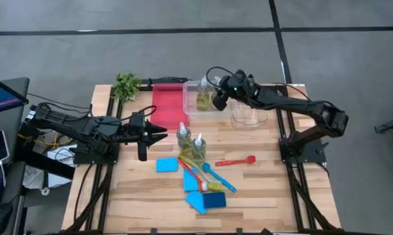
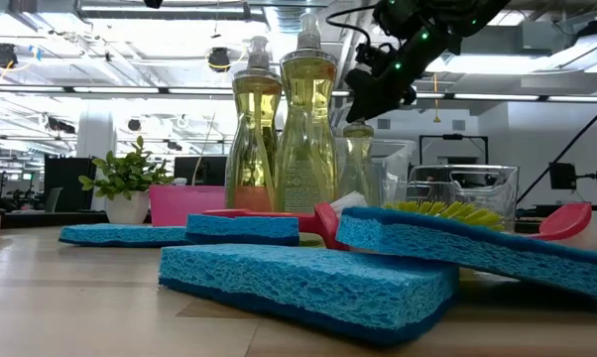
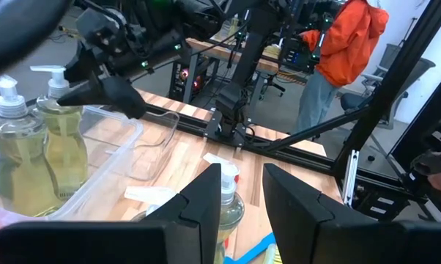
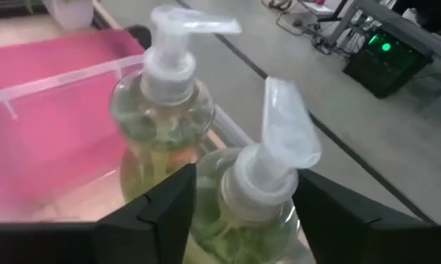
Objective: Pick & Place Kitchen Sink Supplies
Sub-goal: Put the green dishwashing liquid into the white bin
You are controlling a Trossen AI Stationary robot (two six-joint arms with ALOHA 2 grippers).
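The table [image 1: 262,196] carries the red tray [image 1: 168,104] and, just beside it, a clear bin [image 1: 195,112] holding two bottles; the right gripper [image 4: 239,213] straddles one bin bottle [image 4: 253,213], fingers spread, not clamping; the left gripper [image 1: 158,132], part open and empty, hovers near two standing bottles [image 1: 190,145]; sponges [image 1: 166,164] and brushes [image 1: 235,160] lie nearby.

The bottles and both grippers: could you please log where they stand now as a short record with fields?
bottles in clear bin: two
bottles on table: two, standing beside the sponges
right gripper: over the bin, fingers open around the nearer bottle's neck
left gripper: waiting above the table, left of the standing bottles
brushes: lying on the table
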